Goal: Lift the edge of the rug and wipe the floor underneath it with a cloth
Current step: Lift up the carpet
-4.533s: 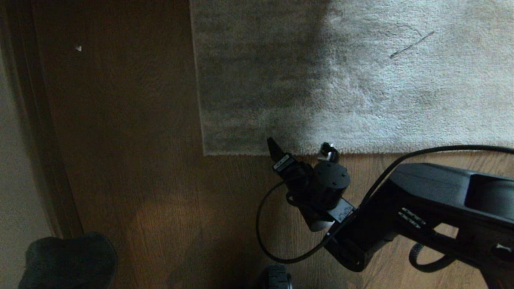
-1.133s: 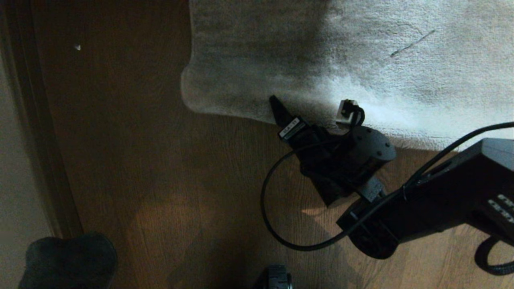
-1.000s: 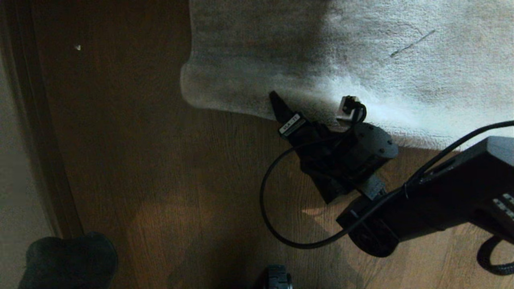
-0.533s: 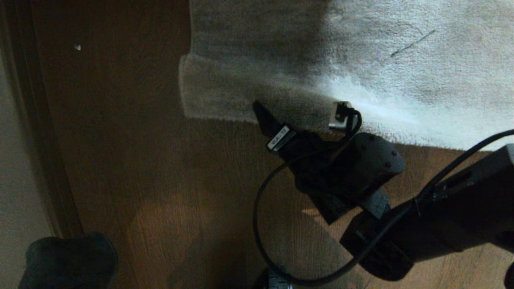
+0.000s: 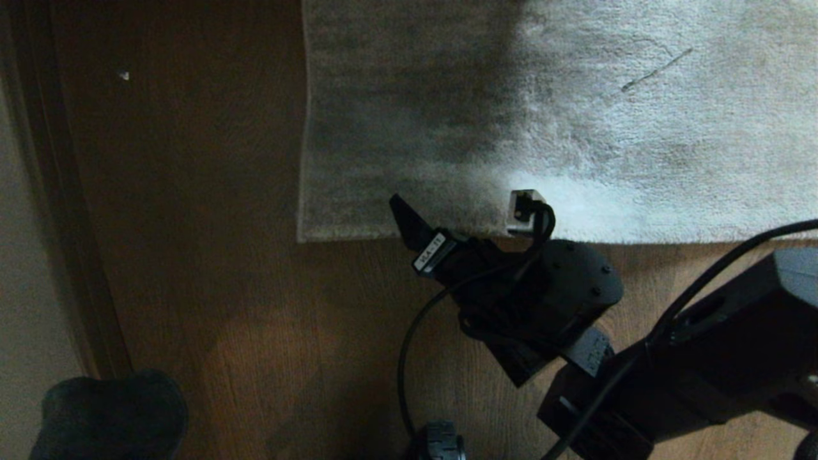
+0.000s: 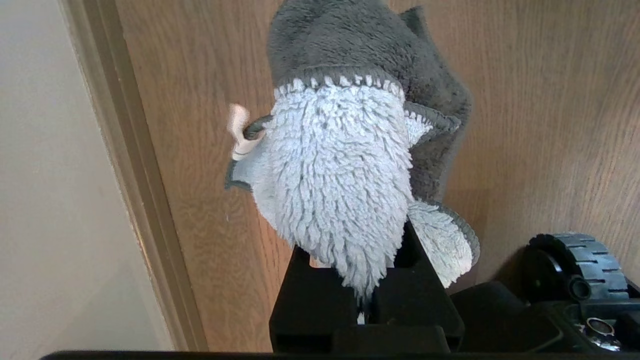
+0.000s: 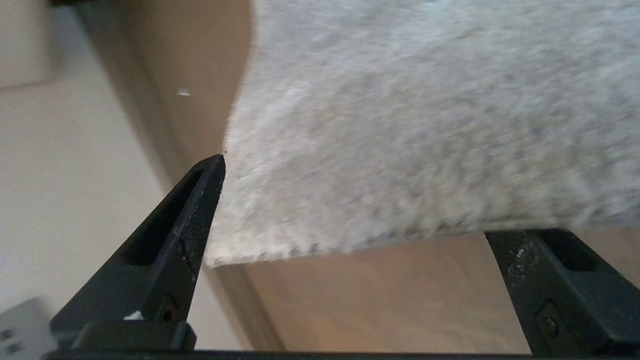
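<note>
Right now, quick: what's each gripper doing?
Left gripper: shut on the cloth, above bare floor.
Right gripper: open, holding nothing, fingers spread at the rug edge.

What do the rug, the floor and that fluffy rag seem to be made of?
The rug edge looks like short plush textile pile, matte and fuzzy. The floor looks like wood or wood-look boards with wavy grain and a slight sheen. The cloth appears to be shaggy microfibre: long pale strands on one side, grey fleece behind.
</note>
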Controlling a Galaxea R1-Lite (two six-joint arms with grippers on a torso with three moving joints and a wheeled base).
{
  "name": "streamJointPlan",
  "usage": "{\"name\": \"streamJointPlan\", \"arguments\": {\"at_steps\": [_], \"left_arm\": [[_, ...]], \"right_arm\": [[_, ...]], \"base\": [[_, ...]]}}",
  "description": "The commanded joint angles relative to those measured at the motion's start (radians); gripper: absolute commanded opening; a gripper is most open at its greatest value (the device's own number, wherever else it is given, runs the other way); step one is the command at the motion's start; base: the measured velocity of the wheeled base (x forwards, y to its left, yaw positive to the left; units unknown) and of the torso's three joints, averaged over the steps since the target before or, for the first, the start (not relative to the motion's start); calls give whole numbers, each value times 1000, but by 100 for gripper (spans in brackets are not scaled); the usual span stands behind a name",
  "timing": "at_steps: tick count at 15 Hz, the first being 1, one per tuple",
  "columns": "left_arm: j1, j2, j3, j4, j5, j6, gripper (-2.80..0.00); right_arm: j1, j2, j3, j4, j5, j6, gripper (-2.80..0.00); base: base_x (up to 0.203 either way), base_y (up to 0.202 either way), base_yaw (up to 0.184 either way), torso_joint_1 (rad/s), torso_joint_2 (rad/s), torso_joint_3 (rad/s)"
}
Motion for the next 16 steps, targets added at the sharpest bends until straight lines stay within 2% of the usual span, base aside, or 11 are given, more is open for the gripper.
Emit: {"name": "streamJointPlan", "arguments": {"at_steps": [1, 3, 6, 10, 16], "left_arm": [[0, 0, 0, -1, 0, 0, -280], [0, 0, 0, -1, 0, 0, -280], [0, 0, 0, -1, 0, 0, -280], [0, 0, 0, -1, 0, 0, -280], [0, 0, 0, -1, 0, 0, -280]], "right_arm": [[-21, 39, -18, -47, -13, 4, 0], [-36, 74, -59, -47, -79, 12, 0], [-59, 87, -93, -47, -135, 57, 0], [-92, 120, -151, -46, -179, 63, 0], [-90, 215, -368, -47, -190, 58, 0]], "base": [[0, 0, 0, 0, 0, 0], [0, 0, 0, 0, 0, 0], [0, 0, 0, 0, 0, 0], [0, 0, 0, 0, 0, 0], [0, 0, 0, 0, 0, 0]]}}
